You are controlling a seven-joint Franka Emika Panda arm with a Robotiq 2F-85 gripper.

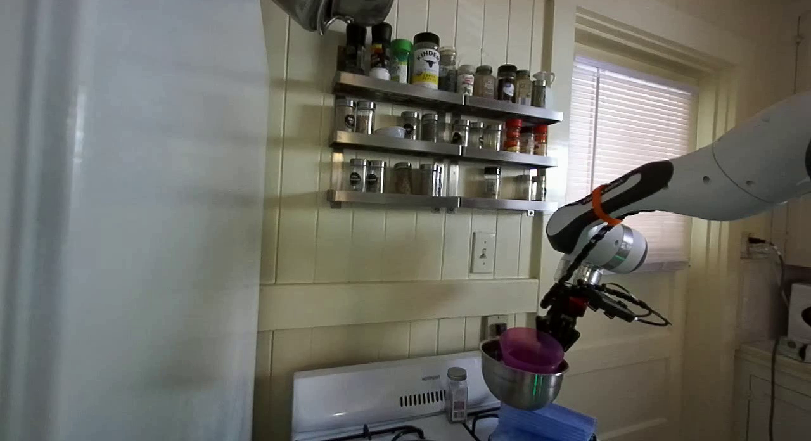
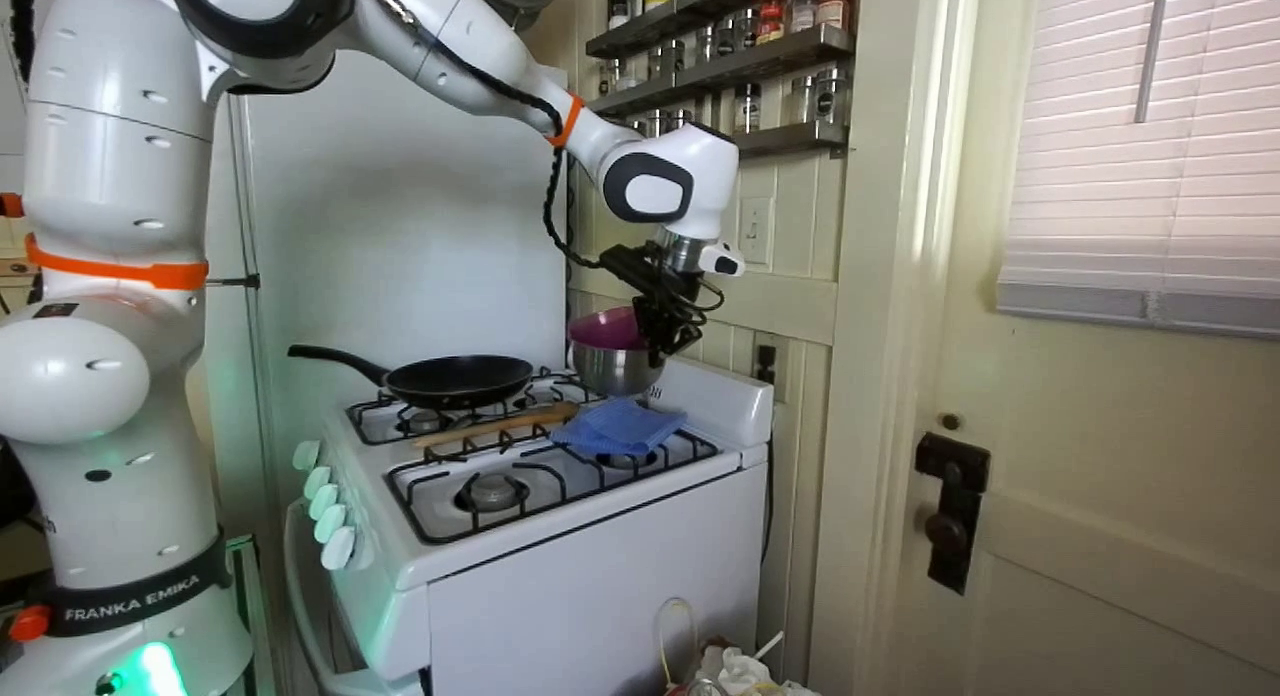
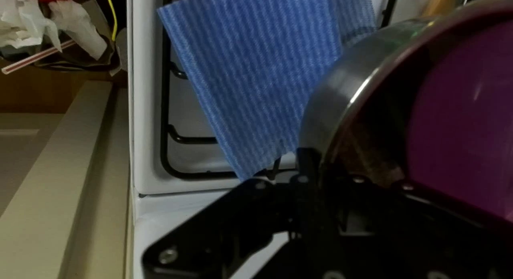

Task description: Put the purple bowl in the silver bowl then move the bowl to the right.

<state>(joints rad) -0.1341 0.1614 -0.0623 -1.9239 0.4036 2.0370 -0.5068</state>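
Note:
The purple bowl [image 1: 531, 351] rests inside the silver bowl [image 1: 527, 390], leaning to one side, as both exterior views show. My gripper [image 1: 561, 341] is shut on the silver bowl's rim, one finger outside the wall and the other inside. In the wrist view the dark gripper [image 3: 320, 164] pinches the edge of the silver bowl [image 3: 330, 98], while the purple bowl [image 3: 467, 110] fills the right side. The silver bowl [image 2: 612, 372] appears to hang slightly tilted above the rear of the stove, near the blue cloth. Its underside is hidden in the wrist view.
A folded blue cloth [image 2: 620, 428] lies on the stove grate. Beside it are a wooden utensil [image 2: 495, 426] and a black frying pan [image 2: 460, 380]. A glass spice jar [image 1: 457, 396] stands by the stove's backguard [image 1: 380, 390]. The wall with shelves [image 1: 393, 197] rises close behind.

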